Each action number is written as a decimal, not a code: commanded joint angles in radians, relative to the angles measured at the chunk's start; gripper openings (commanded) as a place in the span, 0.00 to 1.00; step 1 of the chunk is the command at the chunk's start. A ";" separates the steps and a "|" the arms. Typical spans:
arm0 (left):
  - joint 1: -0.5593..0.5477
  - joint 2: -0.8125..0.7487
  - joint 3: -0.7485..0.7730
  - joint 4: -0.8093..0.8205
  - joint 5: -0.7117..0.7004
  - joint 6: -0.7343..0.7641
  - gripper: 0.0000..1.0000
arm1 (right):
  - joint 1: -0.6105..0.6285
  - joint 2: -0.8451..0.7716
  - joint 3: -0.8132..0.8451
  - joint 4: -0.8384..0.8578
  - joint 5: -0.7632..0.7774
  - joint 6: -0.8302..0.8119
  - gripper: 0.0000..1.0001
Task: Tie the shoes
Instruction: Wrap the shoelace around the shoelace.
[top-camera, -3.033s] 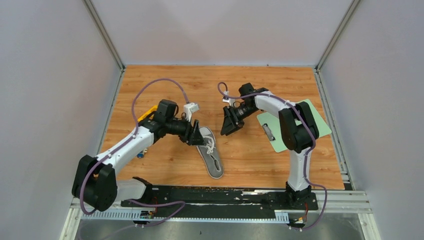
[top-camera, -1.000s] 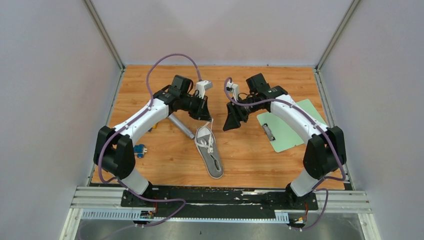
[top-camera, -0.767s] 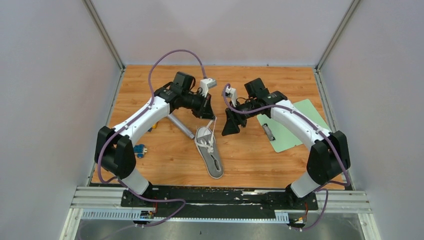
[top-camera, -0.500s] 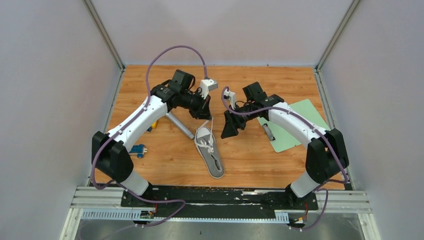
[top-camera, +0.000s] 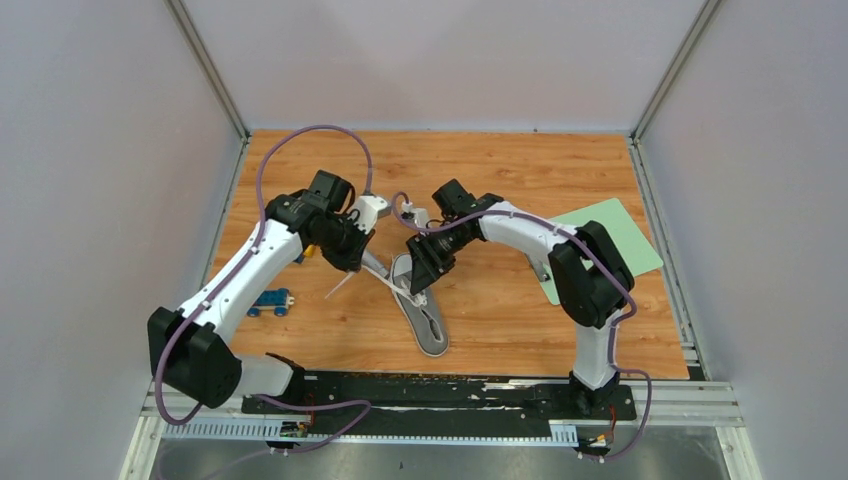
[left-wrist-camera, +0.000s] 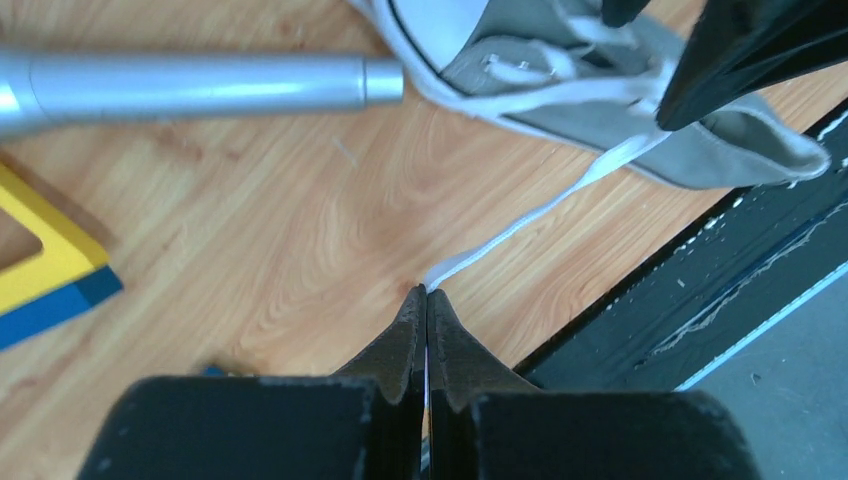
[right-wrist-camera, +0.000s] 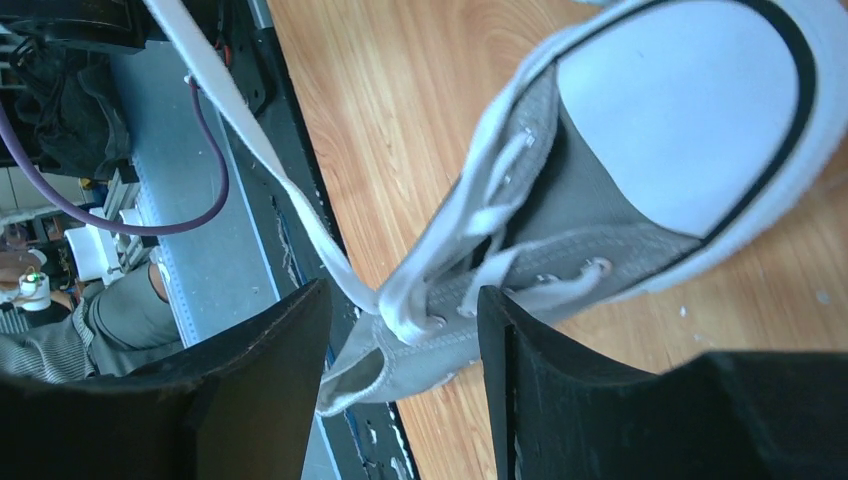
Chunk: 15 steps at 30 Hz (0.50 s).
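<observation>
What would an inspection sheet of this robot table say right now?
Surface: wooden tabletop.
Job's things: grey sneaker, untied; white lace pulled taut.
Clutter: silver tube, yellow-blue piece, small blue toy, green clipboard.
Grippers: left gripper shut on the white lace; right gripper open, either side of the sneaker's laces.
Cables: purple cables loop along both arms.
Surroundings: plain grey walls; black rail at near edge.

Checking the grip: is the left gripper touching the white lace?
Touching. The left wrist view shows the left gripper shut on the white lace, which emerges from between its fingers.
</observation>
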 joint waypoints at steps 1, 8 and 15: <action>0.034 -0.072 -0.042 -0.043 -0.027 0.008 0.00 | 0.022 0.024 0.092 0.000 -0.006 0.019 0.55; 0.061 -0.129 -0.056 -0.033 -0.055 0.027 0.00 | 0.070 0.098 0.167 -0.057 0.030 -0.007 0.50; 0.075 -0.148 -0.060 -0.023 -0.056 0.024 0.00 | 0.146 0.109 0.183 -0.112 0.212 -0.068 0.50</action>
